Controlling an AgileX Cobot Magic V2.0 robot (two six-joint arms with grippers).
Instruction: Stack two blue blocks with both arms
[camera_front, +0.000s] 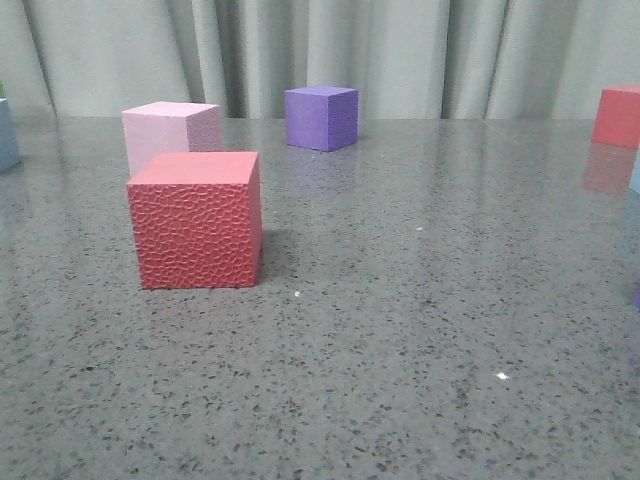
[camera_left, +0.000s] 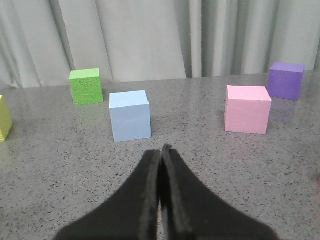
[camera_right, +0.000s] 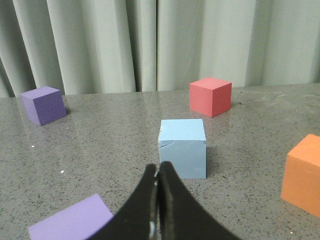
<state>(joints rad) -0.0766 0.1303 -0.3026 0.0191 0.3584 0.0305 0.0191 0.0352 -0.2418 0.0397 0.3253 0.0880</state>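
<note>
In the left wrist view one light blue block (camera_left: 130, 116) stands on the grey table beyond my left gripper (camera_left: 160, 150), which is shut and empty, a short gap short of it. In the right wrist view the other blue block (camera_right: 182, 147), with a thin crack near its front face's top corner, stands just beyond my right gripper (camera_right: 158, 167), which is shut and empty. In the front view neither gripper shows; slivers of the blue blocks show at the left edge (camera_front: 6, 135) and the right edge (camera_front: 635, 172).
Front view: a red pebble-textured cube (camera_front: 197, 219), a pink cube (camera_front: 170, 133) behind it, a purple cube (camera_front: 321, 117), a red cube (camera_front: 617, 116) far right. Left wrist view: green cube (camera_left: 86, 86), yellow-green cube (camera_left: 4, 118), pink cube (camera_left: 247, 109). Right wrist view: orange cube (camera_right: 303, 174), lilac cube (camera_right: 70, 220).
</note>
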